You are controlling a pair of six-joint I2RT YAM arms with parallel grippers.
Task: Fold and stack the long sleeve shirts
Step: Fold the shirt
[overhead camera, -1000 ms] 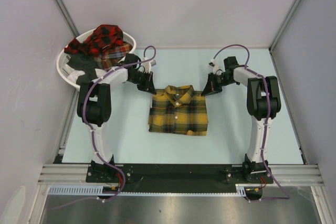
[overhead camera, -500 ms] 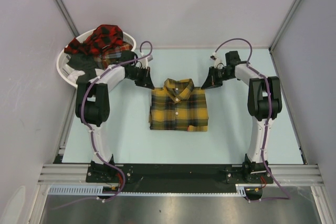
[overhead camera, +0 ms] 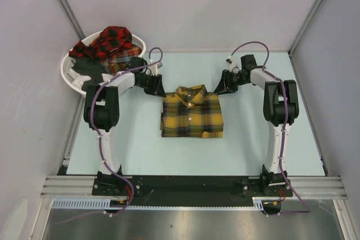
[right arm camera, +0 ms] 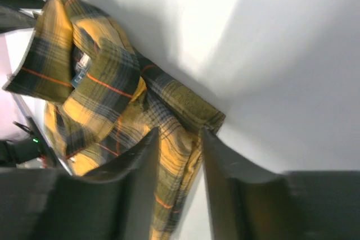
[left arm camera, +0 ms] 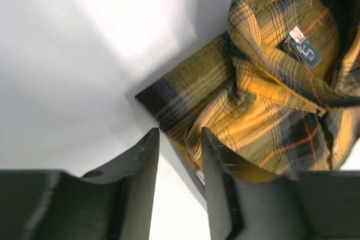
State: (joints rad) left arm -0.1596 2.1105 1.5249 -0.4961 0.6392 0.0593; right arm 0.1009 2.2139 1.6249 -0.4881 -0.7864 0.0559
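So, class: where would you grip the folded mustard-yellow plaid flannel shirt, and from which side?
Take the mustard-yellow plaid shirt by its far shoulder corners, either side of the collar: left gripper from the left, right gripper from the right. It lies flat, and those layered corners probably give an edge to pinch.

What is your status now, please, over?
Left jaws, right jaws: open, at the shoulders. Mustard-yellow plaid flannel shirt folded, lying flat. Red-and-black plaid shirt in white round basket. Path clear.

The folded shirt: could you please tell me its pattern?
Folded shirt: mustard-and-black plaid; left wrist view.
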